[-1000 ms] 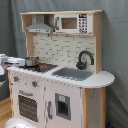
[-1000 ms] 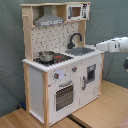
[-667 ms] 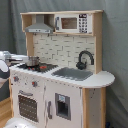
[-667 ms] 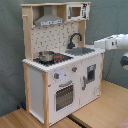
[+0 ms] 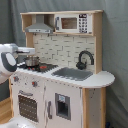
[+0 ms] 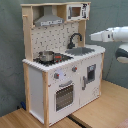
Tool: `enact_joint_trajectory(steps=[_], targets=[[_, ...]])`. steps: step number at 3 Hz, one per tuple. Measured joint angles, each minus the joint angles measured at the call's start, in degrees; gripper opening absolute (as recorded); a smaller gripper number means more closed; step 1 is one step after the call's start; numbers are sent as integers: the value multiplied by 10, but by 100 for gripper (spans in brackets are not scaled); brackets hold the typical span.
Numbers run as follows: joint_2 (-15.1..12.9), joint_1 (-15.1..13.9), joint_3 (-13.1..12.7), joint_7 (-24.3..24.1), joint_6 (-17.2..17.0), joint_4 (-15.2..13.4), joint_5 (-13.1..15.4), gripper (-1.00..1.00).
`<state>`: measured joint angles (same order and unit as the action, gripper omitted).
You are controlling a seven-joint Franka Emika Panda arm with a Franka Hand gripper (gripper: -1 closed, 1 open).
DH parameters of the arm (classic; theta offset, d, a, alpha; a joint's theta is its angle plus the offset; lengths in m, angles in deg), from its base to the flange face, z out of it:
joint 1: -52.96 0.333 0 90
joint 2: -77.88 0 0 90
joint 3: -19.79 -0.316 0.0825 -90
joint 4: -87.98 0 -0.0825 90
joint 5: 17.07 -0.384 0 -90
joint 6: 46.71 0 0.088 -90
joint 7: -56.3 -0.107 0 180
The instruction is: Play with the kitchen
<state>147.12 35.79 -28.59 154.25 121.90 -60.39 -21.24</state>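
arm point(image 6: 112, 36) now reaches farther toward the kitchen point(image 6: 60, 65) | in the first exterior view its tip sits in front of the kitchen | kitchen unmoved

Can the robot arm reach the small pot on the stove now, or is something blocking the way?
Probably yes. The gripper hovers well away from the pot, with nothing between them.

Kitchen point(image 5: 60, 95) white, light wood; faucet point(image 5: 85, 59) black; backsplash point(image 5: 60, 50) white brick pattern.
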Motion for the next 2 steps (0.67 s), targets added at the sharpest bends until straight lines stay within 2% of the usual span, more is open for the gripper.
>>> enact_joint_trajectory(steps=[2], targets=[[-76,-54,20,52,49,42,0,100]])
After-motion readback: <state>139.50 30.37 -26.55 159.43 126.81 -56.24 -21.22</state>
